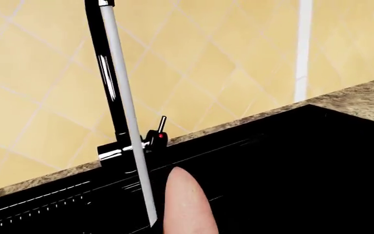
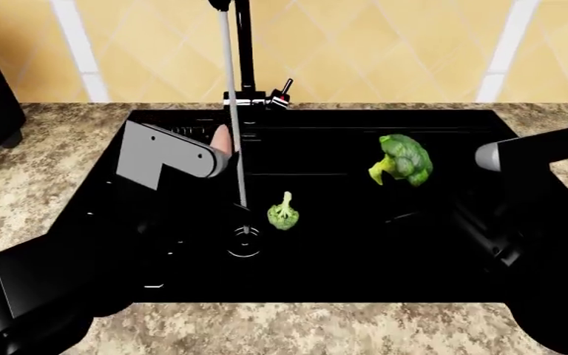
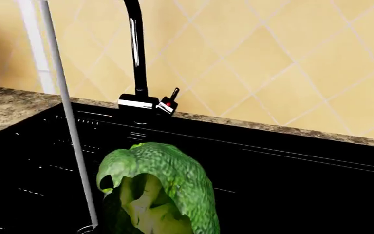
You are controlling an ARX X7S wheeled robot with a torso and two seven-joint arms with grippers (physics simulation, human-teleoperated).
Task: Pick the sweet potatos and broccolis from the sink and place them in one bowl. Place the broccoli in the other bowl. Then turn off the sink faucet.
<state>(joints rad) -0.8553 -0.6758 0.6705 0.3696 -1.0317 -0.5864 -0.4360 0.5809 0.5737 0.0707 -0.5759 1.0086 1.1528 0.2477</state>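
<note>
A pale pink sweet potato [image 2: 222, 140] is held up beside the water stream, and my left gripper [image 2: 221, 152] is shut on it. It rises close in the left wrist view as the sweet potato [image 1: 187, 204]. A large broccoli [image 2: 402, 159] hangs above the right half of the black sink [image 2: 363, 274], with my right gripper [image 2: 410, 180] shut on it. This broccoli [image 3: 164, 187] fills the lower part of the right wrist view. A small broccoli [image 2: 283, 212] lies on the sink floor near the drain [image 2: 243, 242]. Both grippers' black fingers are lost against the sink. The bowls are out of view.
The black faucet [image 2: 242, 44] stands at the sink's back rim, and a water stream [image 2: 233, 111] falls from it to the drain. Its lever [image 2: 284, 90] has a red dot. Speckled stone counter [image 2: 38, 185] surrounds the sink, with a tiled wall behind.
</note>
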